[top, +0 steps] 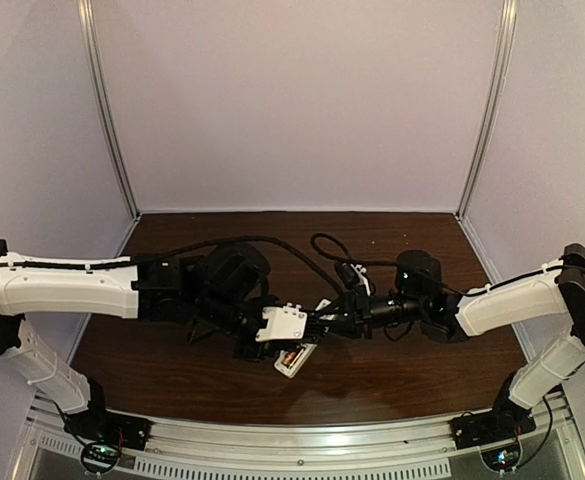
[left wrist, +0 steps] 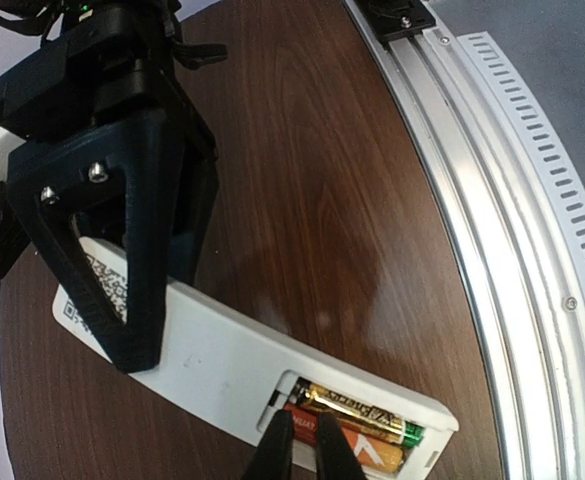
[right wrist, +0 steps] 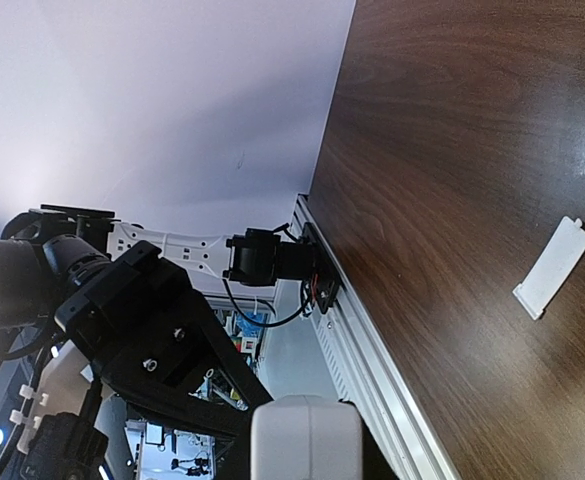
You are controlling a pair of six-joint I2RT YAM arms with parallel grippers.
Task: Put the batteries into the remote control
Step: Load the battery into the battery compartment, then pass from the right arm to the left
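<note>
The remote control lies face down, a slim white bar with its battery bay open at the near end. Two batteries sit side by side in the bay: a gold one and an orange one. My left gripper comes in from below, jaws almost together, with its tips resting on the orange battery's left end. My right gripper is shut across the remote's other end. From above, the remote shows between the two grippers. In the right wrist view, the remote's white end fills the bottom centre.
A small white cover plate lies loose on the dark wood table, away from the remote. An aluminium rail runs along the table's near edge. Pale walls enclose the back and both sides.
</note>
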